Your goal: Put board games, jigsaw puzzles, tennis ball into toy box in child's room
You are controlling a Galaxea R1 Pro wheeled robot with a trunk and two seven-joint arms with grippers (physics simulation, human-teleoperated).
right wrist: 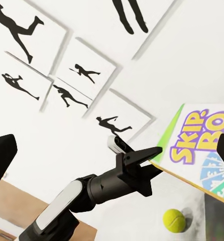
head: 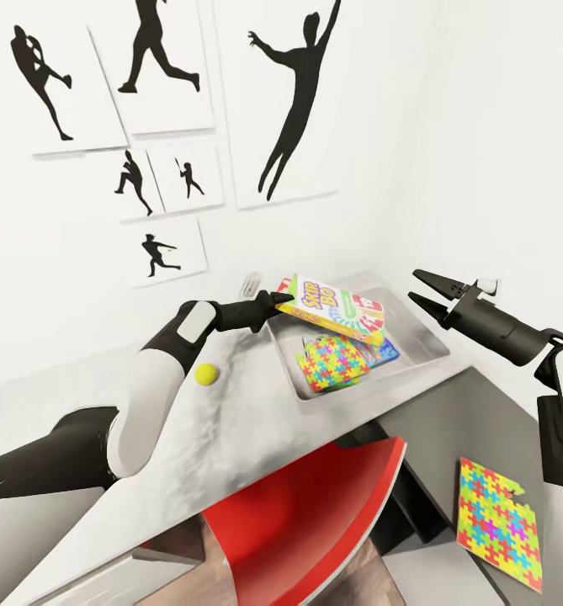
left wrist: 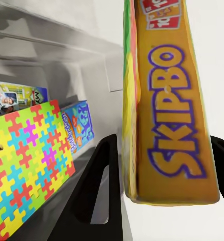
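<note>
In the head view, the left claw (head: 279, 300) holds the SKIP BO box (head: 331, 310) by its edge, tilted above the toy box (head: 416, 345). Inside the toy box lie a jigsaw puzzle (head: 330, 364) and a blue game box (head: 382, 352). The tennis ball (head: 205, 374) rests on the surface (head: 231, 421) beside the toy box. The right claw (head: 422, 288) hangs wide, holding nothing, near the toy box. A second puzzle (head: 498, 522) lies on the dark desk (head: 449, 421).

In the left wrist view, the fingers (left wrist: 99, 196) press the SKIP BO box.

In the right wrist view, the tennis ball lies below the box.
</note>
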